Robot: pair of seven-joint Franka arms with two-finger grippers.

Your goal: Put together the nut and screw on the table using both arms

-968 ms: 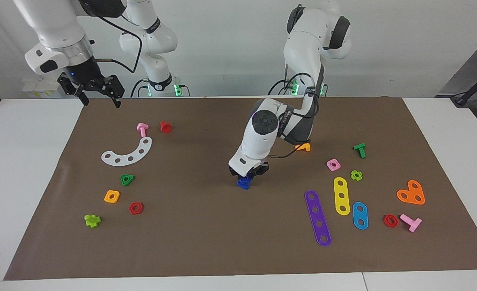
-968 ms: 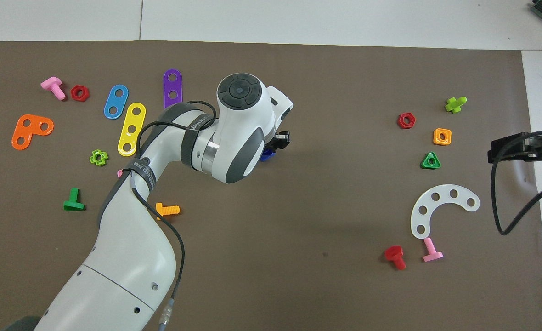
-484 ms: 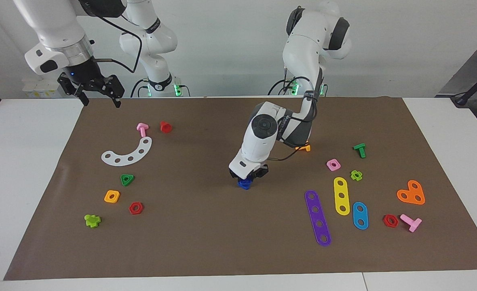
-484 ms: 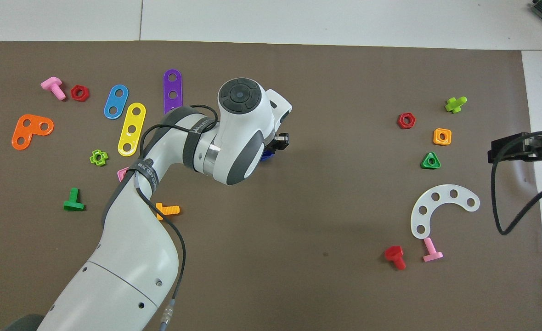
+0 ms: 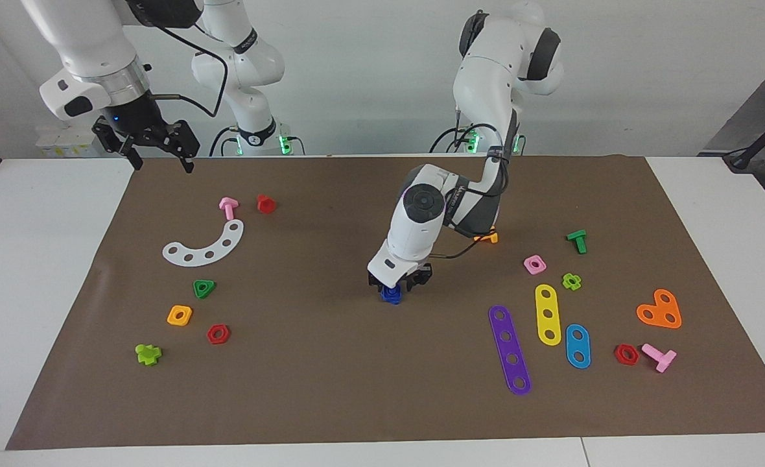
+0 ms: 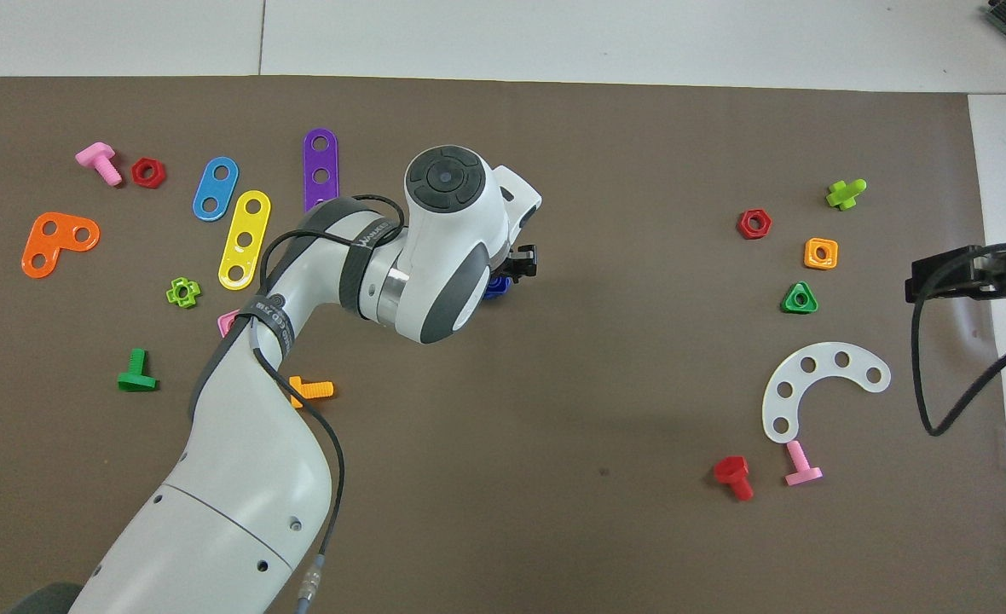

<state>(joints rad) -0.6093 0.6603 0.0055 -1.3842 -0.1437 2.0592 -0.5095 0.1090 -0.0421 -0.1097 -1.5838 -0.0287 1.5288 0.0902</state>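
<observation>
Change: the left arm's wrist has sunk slightly. The blue screw and nut (image 5: 390, 296) keeps its spot, and the right arm has not moved.
Dial: laid on the brown mat (image 5: 330, 402), with 12 o'clock pointing away from the robots.
Left gripper (image 5: 399, 284): low at the dial's centre and directly over the blue screw and nut. Whether it is gripping or released cannot be told.
Blue screw and nut: one small stacked lump on the mat, its two parts not separable by eye. It shows just under the left gripper.
Right gripper (image 5: 160, 162): waits raised at the 3 o'clock edge, jaws apart and holding nothing.
Table (image 5: 39, 272): white, showing around the mat.
Count, 2 to 4 o'clock:
- one pink bolt (image 5: 227, 207)
- one red bolt (image 5: 265, 203)
- one white curved plate (image 5: 206, 246)
- one green triangle nut (image 5: 203, 288)
- one orange square nut (image 5: 179, 315)
- one red hex nut (image 5: 218, 334)
- one lime cross piece (image 5: 148, 354)

Count, 8 to 11 o'clock:
- one orange bolt (image 5: 488, 237)
- one green bolt (image 5: 577, 240)
- one pink square nut (image 5: 535, 264)
- a second lime cross piece (image 5: 572, 281)
- one purple strip (image 5: 509, 349)
- one yellow strip (image 5: 548, 314)
- one blue strip (image 5: 577, 346)
- one orange plate (image 5: 660, 310)
- a second red hex nut (image 5: 626, 354)
- a second pink bolt (image 5: 659, 357)
</observation>
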